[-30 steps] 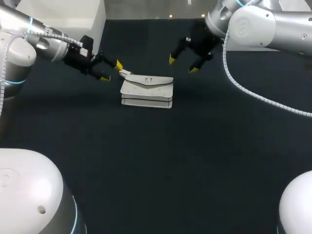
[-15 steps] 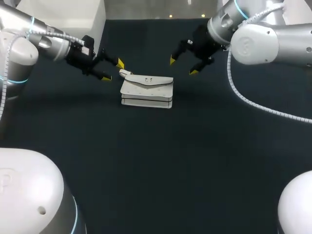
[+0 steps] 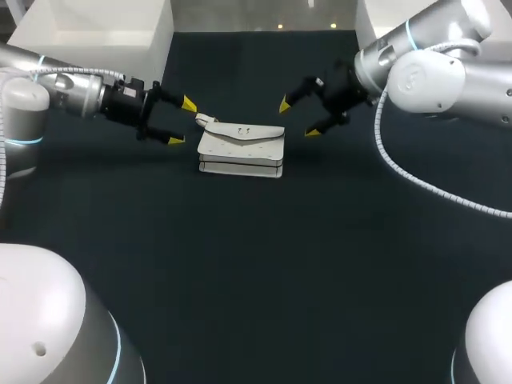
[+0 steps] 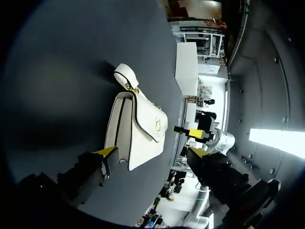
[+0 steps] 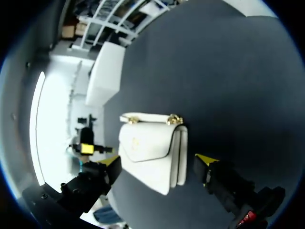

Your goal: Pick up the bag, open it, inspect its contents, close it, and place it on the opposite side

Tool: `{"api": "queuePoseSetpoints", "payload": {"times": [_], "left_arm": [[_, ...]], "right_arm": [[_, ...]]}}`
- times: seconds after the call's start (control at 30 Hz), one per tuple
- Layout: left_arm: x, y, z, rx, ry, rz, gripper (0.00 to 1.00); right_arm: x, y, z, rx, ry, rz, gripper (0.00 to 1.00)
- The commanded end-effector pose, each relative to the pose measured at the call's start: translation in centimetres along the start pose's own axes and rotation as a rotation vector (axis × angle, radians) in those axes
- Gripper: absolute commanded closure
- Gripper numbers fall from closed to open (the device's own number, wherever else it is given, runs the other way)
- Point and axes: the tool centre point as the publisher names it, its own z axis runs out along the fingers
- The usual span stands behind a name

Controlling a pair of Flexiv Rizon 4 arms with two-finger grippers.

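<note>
Bag (image 3: 241, 149) is white and lies flat on the dark worktop (image 3: 256, 264). The flap (image 3: 254, 133) is on top and shut. There's a small gold clasp (image 4: 157, 125) in the middle of the flap. A short strap loop (image 4: 125, 74) with gold hardware sticks out at the corner nearest the left end effector (image 3: 182, 122).

Left end effector: fingers spread wide, gripping nothing. It sits just beside the strap corner and is not touching it. Left wrist view: the bag (image 4: 138, 131) is straight ahead of the left end effector (image 4: 151, 152), in line with the gap between its fingers, and neither yellow tip is on it.

Right end effector (image 3: 298, 118): also spread wide and gripping nothing. It is near the bag's opposite end, towards the far corner, with dark worktop showing between its tips and the bag. Right wrist view: the bag (image 5: 153, 148) is ahead of the right end effector (image 5: 158, 160), framed between its two fingers, with no contact.

So the bag sits between the two end effectors, and each points in at it from its own side. Each wrist view shows the other end effector beyond the bag.

The left arm (image 3: 56, 88) comes in low from its side. The right arm (image 3: 432, 72) comes in from the far corner on its side.
</note>
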Motion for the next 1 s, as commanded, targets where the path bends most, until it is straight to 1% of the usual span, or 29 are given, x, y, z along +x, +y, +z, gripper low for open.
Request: {"api": "queuePoseSetpoints", "payload": {"times": [0.03, 0.07, 0.1, 0.13, 0.17, 0.2, 0.23, 0.27, 0.33, 0.37, 0.43, 0.57, 0.67, 0.73, 0.83, 1.0], "left_arm": [[-1.1, -1.8, 1.0, -0.134, 0.071, -0.027, 0.00], [-1.2, -1.7, 1.2, -0.138, 0.067, -0.029, 0.00], [-1.3, -1.7, 1.4, -0.152, 0.065, -0.029, 0.00], [-1.4, -1.6, 1.7, -0.157, 0.063, -0.028, 0.00], [-1.4, -1.5, 1.8, -0.158, 0.055, -0.022, 0.00], [-1.4, -1.5, 2.1, -0.162, 0.052, -0.015, 0.00], [-1.5, -1.5, 2.3, -0.161, 0.049, -0.002, 0.00], [-1.5, -1.5, 2.5, -0.159, 0.046, -0.001, 0.00], [-1.5, -1.6, 2.8, -0.160, 0.056, 0.005, 0.00], [-1.5, -1.7, 3.0, -0.160, 0.057, 0.006, 0.02], [-1.5, -1.7, 3.2, -0.166, 0.065, 0.006, 0.06], [-1.3, -1.6, 3.7, -0.172, 0.071, 0.012, 0.11], [-1.2, -1.5, 3.9, -0.173, 0.074, 0.018, 0.19], [-1.1, -1.5, 4.0, -0.172, 0.075, 0.019, 0.25], [-1.2, -1.4, 4.2, -0.171, 0.075, 0.023, 0.29], [-1.4, -1.3, 4.5, -0.170, 0.075, 0.025, 0.30]], "right_arm": [[-0.7, 1.2, 1.2, 0.085, 0.042, 0.014, 0.00], [-0.8, 1.2, 1.4, 0.090, 0.049, 0.020, 0.00], [-0.9, 1.1, 1.6, 0.097, 0.056, 0.020, 0.05], [-0.9, 1.1, 1.8, 0.104, 0.065, 0.021, 0.07], [-1.0, 1.0, 1.9, 0.106, 0.072, 0.023, 0.12], [-1.0, 1.0, 2.1, 0.108, 0.074, 0.022, 0.20], [-1.1, 1.0, 2.3, 0.116, 0.089, 0.019, 0.37], [-1.2, 1.0, 2.5, 0.121, 0.101, 0.018, 0.44], [-1.2, 0.9, 2.7, 0.126, 0.121, 0.004, 0.40], [-1.3, 0.9, 2.8, 0.130, 0.130, 0.000, 0.36], [-1.4, 0.8, 3.1, 0.137, 0.142, -0.014, 0.35], [-1.6, 0.6, 3.5, 0.155, 0.171, -0.040, 0.30], [-1.7, 0.5, 3.8, 0.161, 0.190, -0.059, 0.26], [-1.7, 0.5, 3.9, 0.163, 0.206, -0.068, 0.26], [-1.5, 0.5, 4.1, 0.167, 0.219, -0.067, 0.27], [-1.2, 0.3, 4.4, 0.178, 0.249, -0.068, 0.34]]}}
